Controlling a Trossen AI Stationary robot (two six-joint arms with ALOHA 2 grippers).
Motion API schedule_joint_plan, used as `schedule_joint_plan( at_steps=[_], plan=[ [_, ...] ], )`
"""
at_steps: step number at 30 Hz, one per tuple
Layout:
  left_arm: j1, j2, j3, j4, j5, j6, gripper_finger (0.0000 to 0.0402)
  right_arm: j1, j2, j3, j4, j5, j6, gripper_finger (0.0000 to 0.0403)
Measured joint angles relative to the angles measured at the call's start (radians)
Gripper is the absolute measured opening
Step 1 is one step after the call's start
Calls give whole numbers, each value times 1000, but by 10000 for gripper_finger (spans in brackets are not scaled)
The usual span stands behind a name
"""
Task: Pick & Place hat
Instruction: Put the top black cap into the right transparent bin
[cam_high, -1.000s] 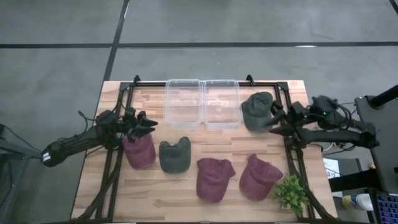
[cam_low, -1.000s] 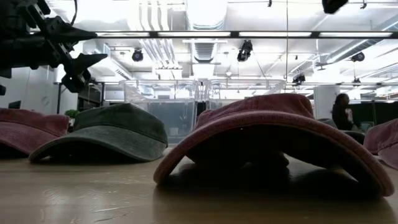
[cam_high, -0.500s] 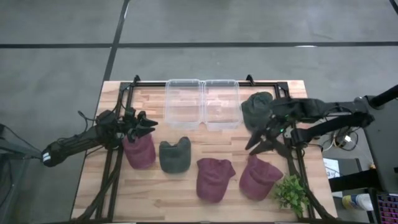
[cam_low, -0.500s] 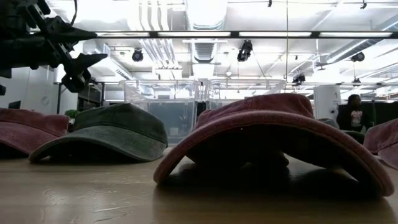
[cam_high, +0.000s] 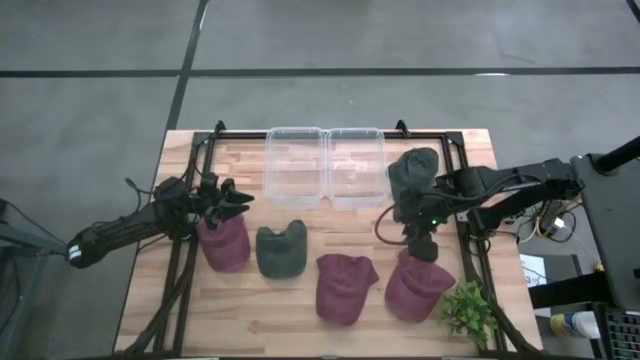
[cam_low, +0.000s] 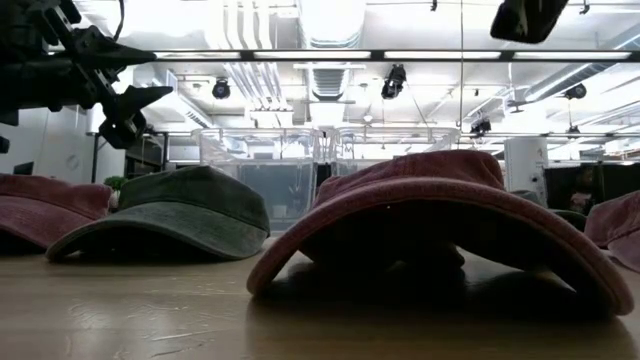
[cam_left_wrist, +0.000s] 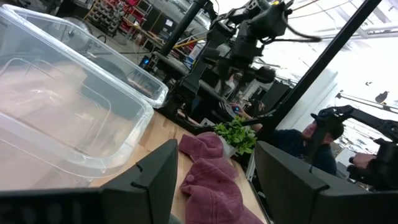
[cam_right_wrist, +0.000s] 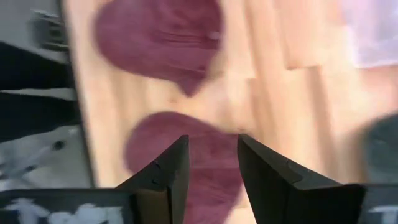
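Directly beneath the right end effector (cam_high: 421, 247) lies a maroon hat (cam_high: 417, 284), near the desk's (cam_high: 250, 330) front right corner, with the potted green plant (cam_high: 468, 310) just beside it. Seen through the right wrist view, fingers (cam_right_wrist: 166, 176) stand apart with a gap between them, pointing down at that maroon hat (cam_right_wrist: 186, 162), not touching it; a second maroon hat (cam_right_wrist: 158, 37) shows farther off. Hangs above the desk, at the top edge of the low view (cam_low: 527, 18).

Behind the right end effector, toward the desk's back right, sits a dark green hat (cam_high: 412, 176). To its left, along the front, rests another maroon hat (cam_high: 343, 287), then a dark green hat (cam_high: 280, 249) beyond that. Two clear plastic bins (cam_high: 325, 165) stand side by side at the back middle of the desk.

Over at the left side, the left end effector (cam_high: 232, 198) hovers with fingers spread apart, holding nothing, right above a maroon hat (cam_high: 224, 242) at the left of the row. From the left wrist view, a clear bin (cam_left_wrist: 68, 118) lies ahead, with a maroon hat (cam_left_wrist: 208, 180) and the plant (cam_left_wrist: 236, 134) farther across the desk
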Motion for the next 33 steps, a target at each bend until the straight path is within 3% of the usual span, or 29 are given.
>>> schedule_joint_plan(
  at_steps=[9, 26, 33],
  plan=[
    [0, 0, 0, 0, 0, 0, 206, 0, -37, -99, -73, 231, 49, 130],
    [0, 0, 0, 0, 0, 0, 206, 0, -48, -260, -68, 170, -18, 130],
    [0, 0, 0, 0, 0, 0, 206, -1, -47, -312, -70, 191, 59, 130]
  ],
)
